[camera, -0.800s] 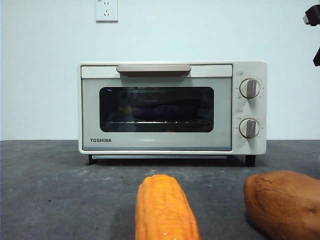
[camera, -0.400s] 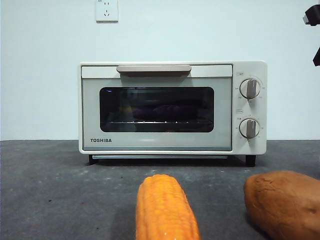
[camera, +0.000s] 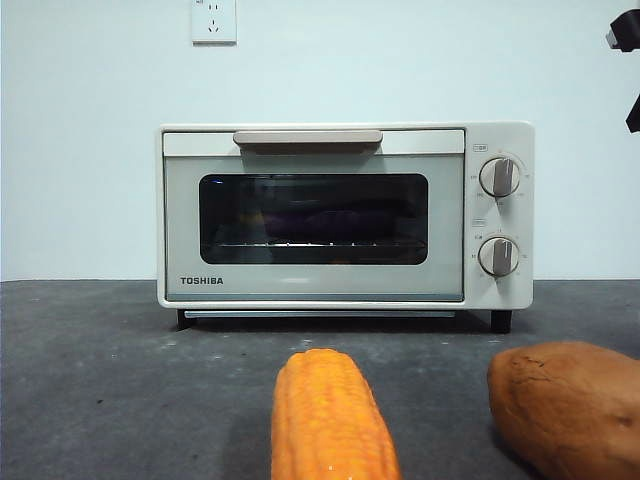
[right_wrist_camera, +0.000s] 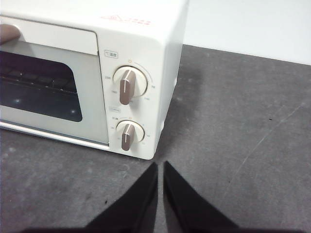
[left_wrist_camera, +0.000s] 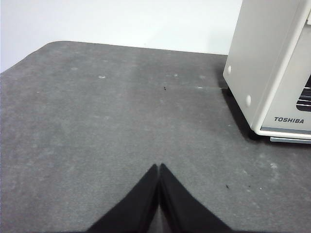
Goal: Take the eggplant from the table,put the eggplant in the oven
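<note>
One oven (camera: 345, 215) is seen standing on the dark grey worktop (camera: 90, 380), its door shut and its single beige bar handle (camera: 308, 137) lying across the top of the door. Two round knobs are counted on its right panel, an upper knob (camera: 499, 177) and a lower knob (camera: 498, 257). Behind the dark glass window, one dim purplish shape, the eggplant (camera: 335, 220), is made out lying on the wire rack (camera: 300, 244) inside the oven; its outline is faint through the glass. On the worktop in front of the oven, one orange corn cob (camera: 330, 420) and one brown sweet potato (camera: 570, 405) are laid apart from each other. One wall socket (camera: 214, 20) is fixed above.

The left gripper (left_wrist_camera: 159, 167) is held over bare worktop beside the oven's left side, its two fingers pressed together with nothing between them. The right gripper (right_wrist_camera: 161, 165) is held near the oven's knob corner, its fingers likewise closed and empty.
</note>
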`<state>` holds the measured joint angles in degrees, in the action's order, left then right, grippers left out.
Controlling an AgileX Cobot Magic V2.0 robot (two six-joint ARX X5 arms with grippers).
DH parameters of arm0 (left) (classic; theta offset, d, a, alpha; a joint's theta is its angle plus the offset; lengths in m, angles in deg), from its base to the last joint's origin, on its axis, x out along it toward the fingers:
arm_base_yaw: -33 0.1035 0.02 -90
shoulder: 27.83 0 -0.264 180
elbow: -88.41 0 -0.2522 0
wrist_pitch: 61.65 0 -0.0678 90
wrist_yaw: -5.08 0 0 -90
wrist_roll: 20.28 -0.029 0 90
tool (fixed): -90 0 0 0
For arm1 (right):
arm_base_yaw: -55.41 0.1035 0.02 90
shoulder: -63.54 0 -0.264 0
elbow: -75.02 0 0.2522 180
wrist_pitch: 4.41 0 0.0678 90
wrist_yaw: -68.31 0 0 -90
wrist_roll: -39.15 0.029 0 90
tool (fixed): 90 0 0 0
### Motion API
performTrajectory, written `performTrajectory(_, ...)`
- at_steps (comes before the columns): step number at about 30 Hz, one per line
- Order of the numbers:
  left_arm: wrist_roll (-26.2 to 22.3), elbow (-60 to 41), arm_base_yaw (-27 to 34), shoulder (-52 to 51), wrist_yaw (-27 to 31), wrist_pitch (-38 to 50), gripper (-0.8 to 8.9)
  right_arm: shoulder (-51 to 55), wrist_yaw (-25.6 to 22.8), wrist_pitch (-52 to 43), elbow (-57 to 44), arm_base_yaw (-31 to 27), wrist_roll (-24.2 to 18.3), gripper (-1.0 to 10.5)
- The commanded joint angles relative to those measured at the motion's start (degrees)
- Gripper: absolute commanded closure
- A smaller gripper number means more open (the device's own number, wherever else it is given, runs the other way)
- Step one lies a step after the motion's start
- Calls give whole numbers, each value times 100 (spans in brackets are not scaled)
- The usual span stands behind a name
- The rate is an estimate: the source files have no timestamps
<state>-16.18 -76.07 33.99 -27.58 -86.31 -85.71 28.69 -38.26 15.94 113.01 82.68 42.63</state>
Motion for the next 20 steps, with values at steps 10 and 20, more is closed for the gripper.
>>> performTrajectory(10, -39, -151, 13, -4, 13, 0, 807, 1226, -238, 619, 2, -352, -533, 944)
performTrajectory(20, -42, -151, 13, -4, 13, 2, 807, 2717, 638, 306, -1141, -2291, -527, 944)
